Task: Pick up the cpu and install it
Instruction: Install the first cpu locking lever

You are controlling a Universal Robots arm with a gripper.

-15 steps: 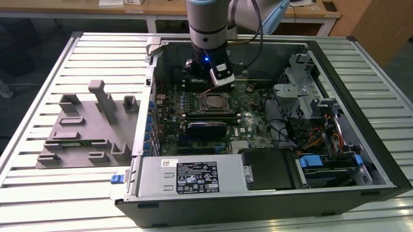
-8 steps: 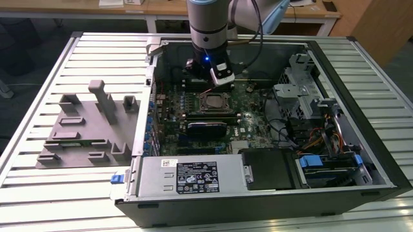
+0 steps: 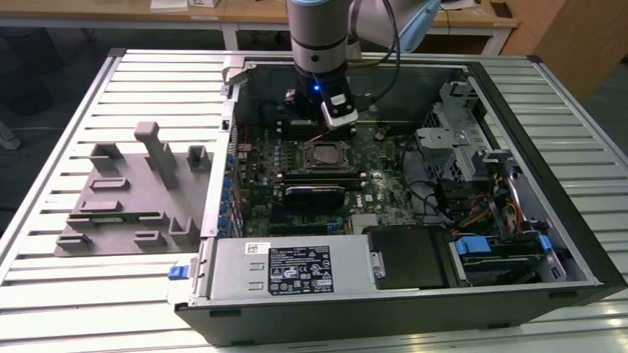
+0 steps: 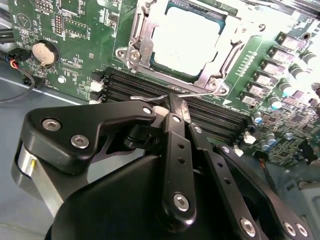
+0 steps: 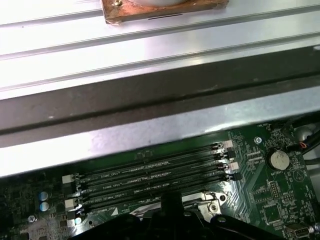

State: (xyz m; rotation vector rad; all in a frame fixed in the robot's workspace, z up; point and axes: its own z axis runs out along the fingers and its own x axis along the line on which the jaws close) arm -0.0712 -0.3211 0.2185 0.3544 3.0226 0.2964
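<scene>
Black end effector (image 4: 170, 107) fingers pinched together, holding nothing, hang just beside the socket (image 4: 182, 42) edge, over the memory slots (image 5: 150, 175). Cpu (image 4: 187, 40) lies seated inside the socket frame, its corners partly hidden.

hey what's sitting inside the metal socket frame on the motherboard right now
The cpu, silvery top up, lies inside the socket frame. Whatever is beneath the chip is covered. The end effector hovers beside the socket.
</scene>
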